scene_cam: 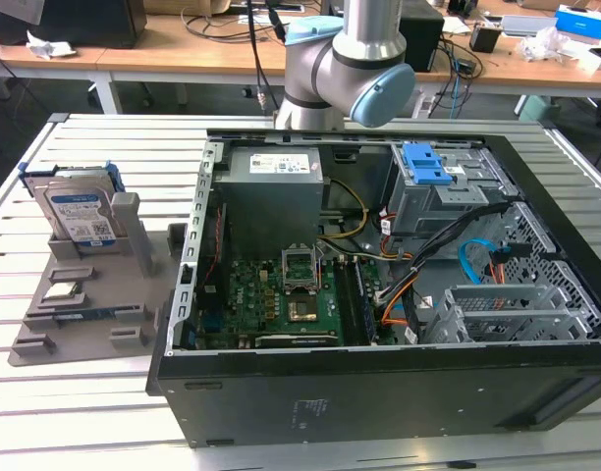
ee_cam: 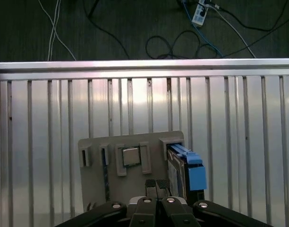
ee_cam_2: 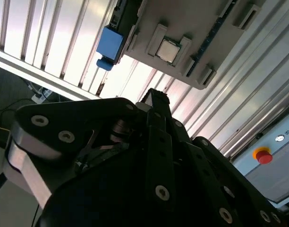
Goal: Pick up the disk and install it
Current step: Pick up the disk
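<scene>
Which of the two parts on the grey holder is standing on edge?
The blue-framed disk: it stands upright in its slot on the holder, while the small square processor chip lies flat in its pocket.

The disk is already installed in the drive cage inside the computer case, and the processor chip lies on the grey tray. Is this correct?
Not quite. In the exterior view the disk is not in the drive cage: it stands upright in the grey tray, outside the computer case. The processor chip does lie on that tray.
</scene>
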`<state>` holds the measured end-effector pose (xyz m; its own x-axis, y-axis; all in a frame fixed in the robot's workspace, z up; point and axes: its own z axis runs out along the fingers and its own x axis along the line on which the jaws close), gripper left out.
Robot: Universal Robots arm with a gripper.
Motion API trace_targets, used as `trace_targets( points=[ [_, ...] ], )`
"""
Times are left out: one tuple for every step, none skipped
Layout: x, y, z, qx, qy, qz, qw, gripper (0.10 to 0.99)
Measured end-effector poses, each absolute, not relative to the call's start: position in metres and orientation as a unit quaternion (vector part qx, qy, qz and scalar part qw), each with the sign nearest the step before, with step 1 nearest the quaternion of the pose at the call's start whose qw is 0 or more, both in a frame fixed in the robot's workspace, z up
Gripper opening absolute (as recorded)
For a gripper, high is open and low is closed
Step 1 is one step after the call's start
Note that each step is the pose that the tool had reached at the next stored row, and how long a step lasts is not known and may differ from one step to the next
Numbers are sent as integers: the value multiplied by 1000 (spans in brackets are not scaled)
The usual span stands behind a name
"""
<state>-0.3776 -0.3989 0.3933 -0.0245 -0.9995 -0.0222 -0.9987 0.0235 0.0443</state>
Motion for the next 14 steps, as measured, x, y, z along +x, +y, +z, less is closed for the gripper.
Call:
trace_targets(
  points=[
    [-378, -399, 393, 699, -715, -24, 8, 106],
    [-378, -399, 393, 699, -715, -24, 8, 106],
    [-378, -399, 393, 699, -715, -24, 8, 106],
    [-378, -399, 393, 699, -715, -24, 8, 106],
    [-378, -399, 393, 699, -715, -24, 8, 106],
    [-378, -399, 393, 700, -714, -24, 8, 106],
    [-378, -399, 393, 700, -713, -24, 8, 294],
    [-378, -399, 393, 701, -713, -24, 8, 357],
    [-378, -399, 393, 701, -713, -24, 8, 416],
    [-378, -399, 393, 701, -713, -24, 8, 475],
    [-378, -399, 393, 701, -713, -24, 8, 475],
    [-378, -399, 393, 701, -712, -24, 8, 541],
    [-378, -399, 393, 702, -712, -24, 8, 541],
    [-378, -399, 393, 702, -712, -24, 8, 541]
  ],
)
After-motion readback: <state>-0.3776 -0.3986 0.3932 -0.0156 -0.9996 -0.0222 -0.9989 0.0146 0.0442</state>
